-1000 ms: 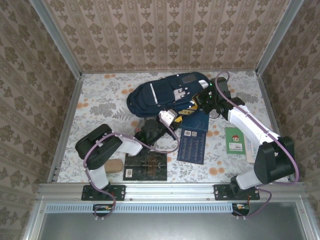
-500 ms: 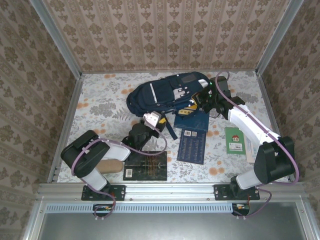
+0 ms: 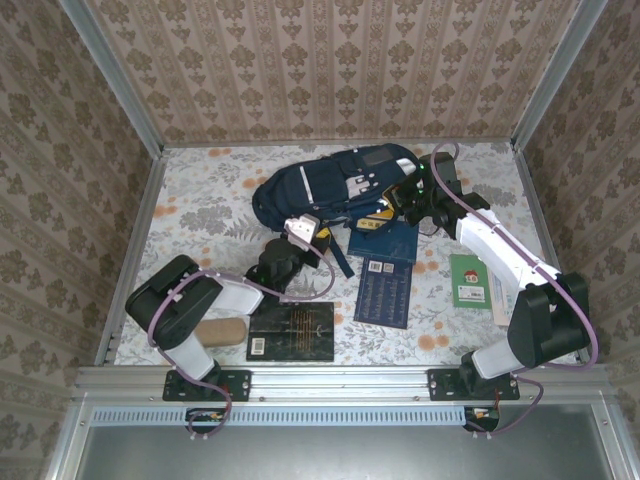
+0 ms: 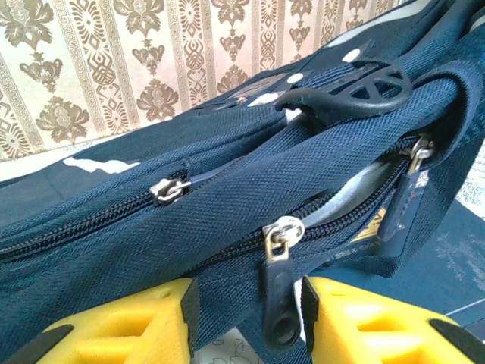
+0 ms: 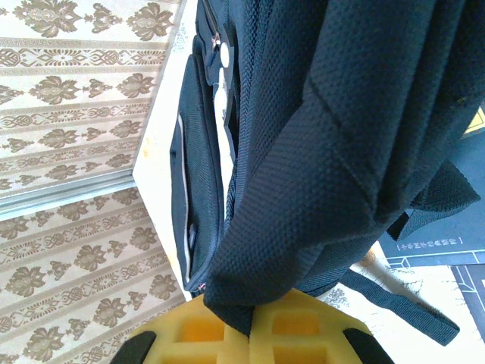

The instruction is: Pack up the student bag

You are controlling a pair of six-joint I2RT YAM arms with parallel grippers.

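Fabric of student bag (image 5: 341, 114) sits pinched in right pincer (image 5: 250, 331); left pincer (image 4: 248, 322), half-open, straddles zipper pull (image 4: 278, 284).

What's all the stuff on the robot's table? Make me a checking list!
Surface: flowery table, flat.
Job's things: navy-blue fabric backpack lying at the back, a zip partly open.
Clutter: black book, blue patterned book, green booklet, tan block.
Claws: left claw open around a zip pull; right claw shut on backpack fabric.
Cables: purple cables along both arms.
Surroundings: patterned walls, metal frame.
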